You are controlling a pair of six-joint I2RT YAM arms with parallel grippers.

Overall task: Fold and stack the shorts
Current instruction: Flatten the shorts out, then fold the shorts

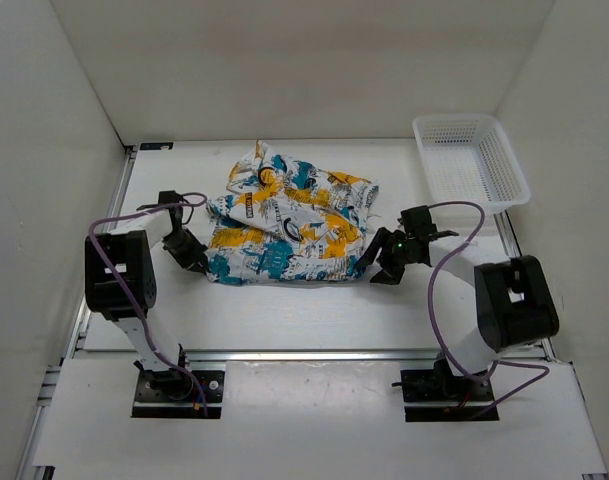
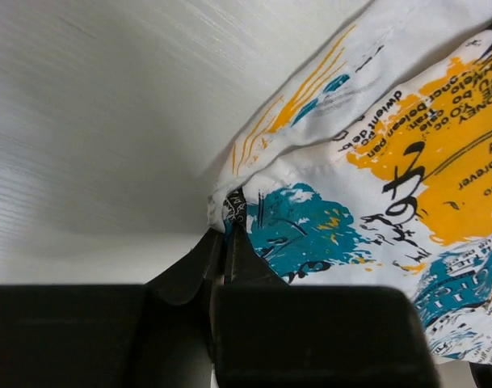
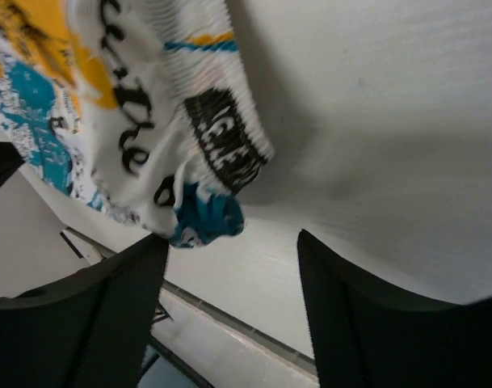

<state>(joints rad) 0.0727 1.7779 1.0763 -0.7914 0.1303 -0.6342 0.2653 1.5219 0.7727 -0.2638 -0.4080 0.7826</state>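
Left of the basket (image 1: pixel 469 165), the shorts (image 1: pixel 284 215) lie crumpled; left hand (image 2: pixel 227 234) pinches their corner, right hand (image 3: pixel 229 242) gapes beside them.

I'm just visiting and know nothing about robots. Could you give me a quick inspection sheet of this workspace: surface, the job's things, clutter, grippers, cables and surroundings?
Surface: flat white table; no spills seen.
Job's things: one pair of soft white fabric shorts with a teal, orange-yellow and black print, rumpled mid-table, not neatly folded.
Clutter: white plastic mesh basket at the far right corner, apart from the shorts; nothing seen inside.
Grippers: left gripper shut on the shorts' near left corner; right gripper open beside their right edge, holding nothing.
Cables: a purple cable loops along the left arm and another along the right arm.
Surroundings: plain white walls on three sides.
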